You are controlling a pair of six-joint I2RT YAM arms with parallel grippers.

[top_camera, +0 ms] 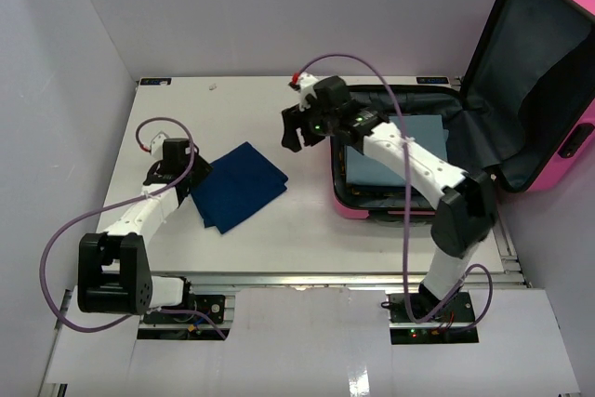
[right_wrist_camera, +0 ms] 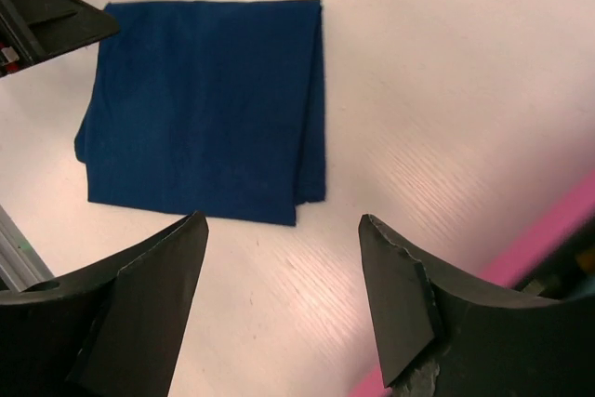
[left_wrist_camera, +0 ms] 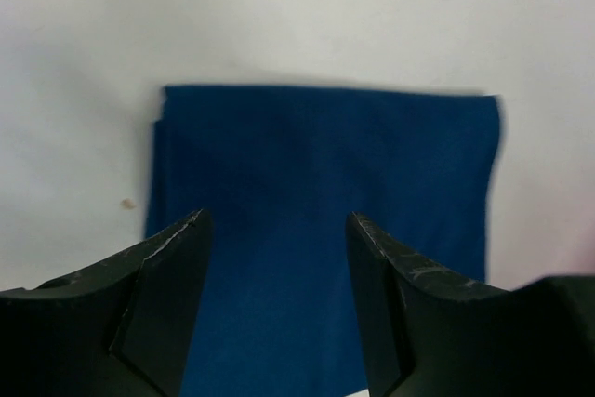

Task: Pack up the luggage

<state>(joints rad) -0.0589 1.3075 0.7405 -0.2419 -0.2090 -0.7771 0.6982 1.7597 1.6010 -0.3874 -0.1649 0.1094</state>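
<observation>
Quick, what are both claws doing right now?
Left claw: open, holding nothing.
Right claw: open, holding nothing.

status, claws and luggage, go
Left claw open at blue cloth. Right claw open, empty, beside luggage. Lid up, pale cloth inside. Nothing blocking.
</observation>
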